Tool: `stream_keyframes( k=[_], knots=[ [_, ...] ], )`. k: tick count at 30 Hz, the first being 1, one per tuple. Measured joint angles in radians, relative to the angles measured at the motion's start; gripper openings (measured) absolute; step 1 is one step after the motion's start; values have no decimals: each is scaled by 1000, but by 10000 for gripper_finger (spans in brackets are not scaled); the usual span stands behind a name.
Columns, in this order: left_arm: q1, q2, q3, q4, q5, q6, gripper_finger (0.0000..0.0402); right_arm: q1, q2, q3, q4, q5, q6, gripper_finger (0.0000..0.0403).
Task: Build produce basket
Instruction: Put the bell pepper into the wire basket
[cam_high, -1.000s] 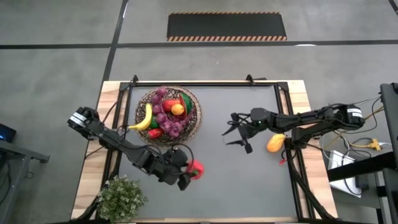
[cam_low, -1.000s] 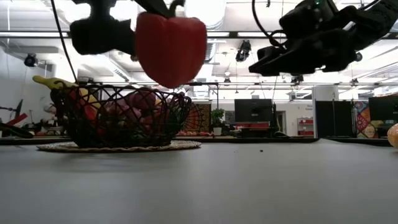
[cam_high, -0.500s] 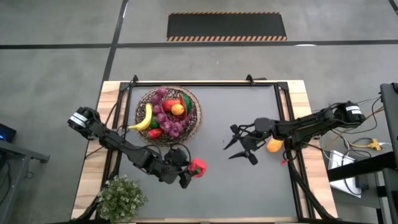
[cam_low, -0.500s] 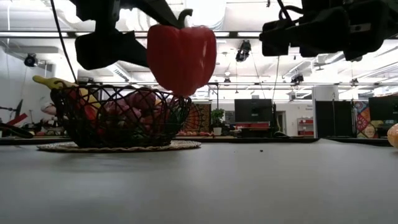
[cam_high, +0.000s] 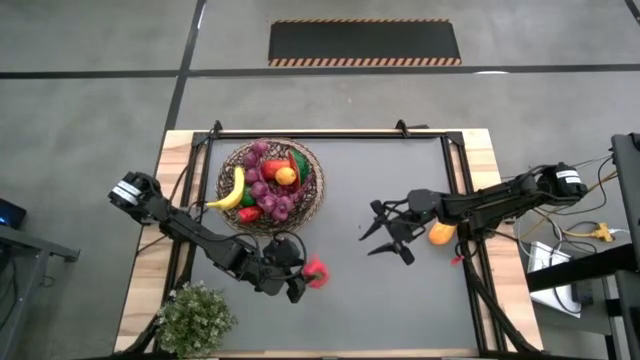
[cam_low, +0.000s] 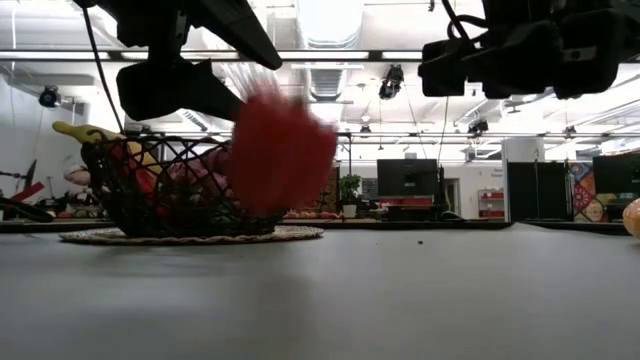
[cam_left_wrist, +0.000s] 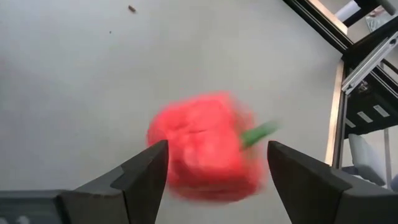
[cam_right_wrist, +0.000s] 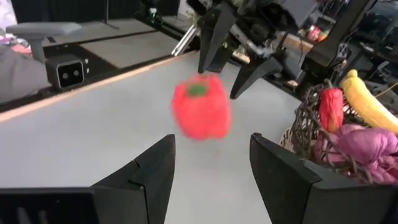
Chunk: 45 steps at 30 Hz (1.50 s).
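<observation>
A red pepper (cam_low: 282, 150) shows blurred in mid-air, just below my left gripper (cam_high: 298, 284) and above the grey mat, near the table's front left. The left fingers (cam_left_wrist: 144, 177) stand open with the pepper (cam_left_wrist: 205, 146) beyond them; in the right wrist view the pepper (cam_right_wrist: 200, 112) is apart from their tips. The wicker basket (cam_high: 222, 180) at the far left holds a banana (cam_high: 233, 188), grapes and other produce. My right gripper (cam_high: 385, 235) hovers open over the mat's right half, pointing toward the pepper. An orange fruit (cam_high: 441, 234) lies beside the right arm.
A small green potted plant (cam_high: 195, 318) stands at the near left corner, close to the left arm. The basket (cam_low: 190, 190) rests on a flat woven mat. Black frame rails (cam_high: 462, 180) border the grey mat. Bare mat lies between the two grippers.
The red pepper, which hung upright at my left gripper, has come away from the fingers and dropped toward the mat, blurred in motion. My left gripper has sunk slightly. My right gripper has swung toward the table's near edge, turned, and then kept still.
</observation>
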Motion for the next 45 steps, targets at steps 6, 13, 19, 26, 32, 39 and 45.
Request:
stream_keyframes(
  k=[6, 13, 19, 26, 32, 39, 45],
  knots=[
    [0, 0, -1, 1, 0, 0, 254, 0, 0, -1, -17, 0, 3, 192],
    [0, 0, -1, 0, 1, 0, 253, 0, 0, -1, -17, 33, 5, 192],
    [0, 0, -3, -4, 2, 1, 253, 0, 0, -1, -17, 115, 6, 192],
    [-7, 24, -11, 30, 45, -2, 254, 0, 0, -1, -14, 144, 29, 195],
    [-13, 100, 44, 80, 83, 55, 285, 0, 0, -1, -29, 159, 47, 240],
    [-28, 193, 181, -79, 91, 201, 321, 0, 0, -1, -50, 159, 60, 289],
    [-27, 262, 364, -378, 87, 223, 322, 0, 0, -1, -68, 159, 74, 298]
  ],
)
